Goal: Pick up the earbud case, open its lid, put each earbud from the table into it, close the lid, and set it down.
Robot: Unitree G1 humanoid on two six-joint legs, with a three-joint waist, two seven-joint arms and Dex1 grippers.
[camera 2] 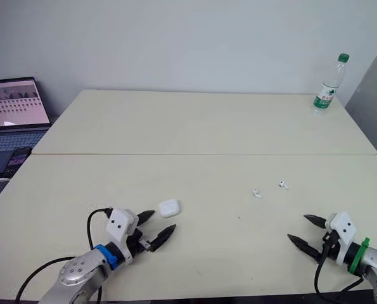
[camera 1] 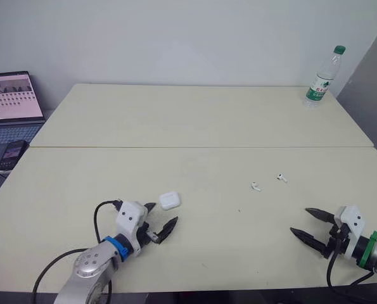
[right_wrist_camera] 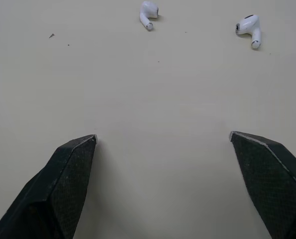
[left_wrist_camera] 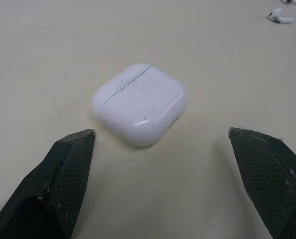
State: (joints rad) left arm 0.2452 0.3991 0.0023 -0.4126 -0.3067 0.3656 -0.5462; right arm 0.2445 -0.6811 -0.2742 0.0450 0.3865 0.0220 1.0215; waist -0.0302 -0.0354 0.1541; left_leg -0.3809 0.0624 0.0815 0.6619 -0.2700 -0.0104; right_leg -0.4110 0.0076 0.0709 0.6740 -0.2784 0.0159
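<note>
Glossy white, rounded earbud case lies closed just ahead of the wide-spread left gripper; right gripper gapes too.

From the head, we look forward and down through two eyes set side by side, both high over the table. They share almost the whole scene, with the left gripper and right gripper at the near edge. Our left wrist camera sits low behind its spread fingers and looks along them, very near the earbud case lying just ahead of the tips. Our right wrist camera looks likewise along its own wide-apart fingers, with one earbud and a second earbud farther ahead. Both wrist views share those earbuds, which lie beyond the case from the left gripper.
</note>
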